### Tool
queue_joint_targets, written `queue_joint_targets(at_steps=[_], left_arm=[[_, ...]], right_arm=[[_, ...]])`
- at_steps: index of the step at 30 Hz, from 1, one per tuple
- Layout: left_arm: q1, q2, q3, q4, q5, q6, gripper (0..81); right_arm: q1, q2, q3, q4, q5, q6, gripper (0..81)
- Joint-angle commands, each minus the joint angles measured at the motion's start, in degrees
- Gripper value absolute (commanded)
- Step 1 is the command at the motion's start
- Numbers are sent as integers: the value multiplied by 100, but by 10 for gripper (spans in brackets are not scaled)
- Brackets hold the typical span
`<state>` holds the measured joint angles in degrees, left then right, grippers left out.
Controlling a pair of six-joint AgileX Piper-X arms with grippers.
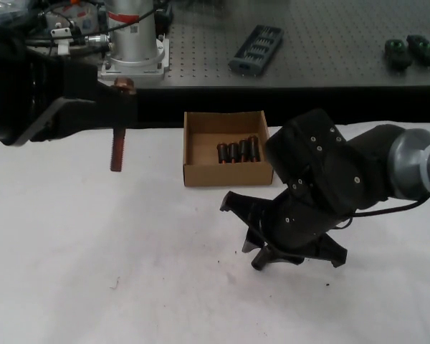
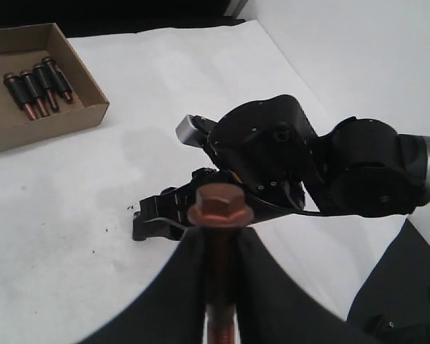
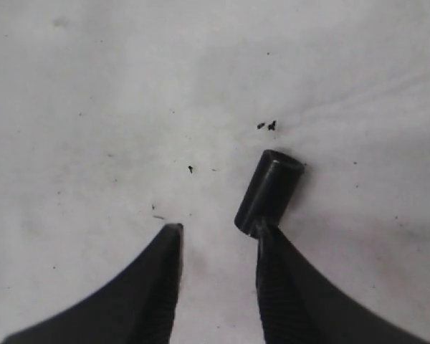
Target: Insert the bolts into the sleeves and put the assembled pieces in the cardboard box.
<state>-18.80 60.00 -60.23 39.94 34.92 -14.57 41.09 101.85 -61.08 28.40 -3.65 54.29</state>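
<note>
the left gripper (image 2: 220,240) was clamped on a copper bolt (image 1: 117,147), hanging upright above the left side of the desk (image 1: 93,272). the right gripper (image 3: 218,229) stood with fingers apart low over the desk, a black sleeve (image 3: 270,190) lying against 1 fingertip. the cardboard box (image 1: 201,175), at the far edge, held 4 assembled pieces (image 1: 238,150).

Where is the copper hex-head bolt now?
The copper bolt hangs head-up in the left hand, above the white cloth, left of the brown cardboard box in the high view.
</note>
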Motion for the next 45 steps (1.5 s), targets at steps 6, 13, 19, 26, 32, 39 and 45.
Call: queue_joint_targets(at_steps=[6, 13, 19, 26, 32, 39, 45], left_arm=[[12, -96, -18, -64, 54, -3, 6], [12, -96, -18, -53, 53, -3, 6], [12, -96, -18, 51, 53, 13, 6], [12, -96, -18, 65, 53, 36, 6], [12, -96, -18, 65, 53, 36, 6], [12, -158, -18, 65, 31, 35, 6], [73, -81, 73, -702, -699, 97, 6]], right_arm=[[-202, 253, -225, -38, 113, 532, 275], [-293, 546, -484, 93, -91, 636, 275], [-293, 755, -581, 181, -126, 836, 275], [-293, 818, -581, 489, -248, 868, 275], [-293, 855, -581, 719, -247, 868, 275], [-307, 840, -581, 698, -298, 486, 97], [-426, 568, -581, 758, 47, -2641, 43]])
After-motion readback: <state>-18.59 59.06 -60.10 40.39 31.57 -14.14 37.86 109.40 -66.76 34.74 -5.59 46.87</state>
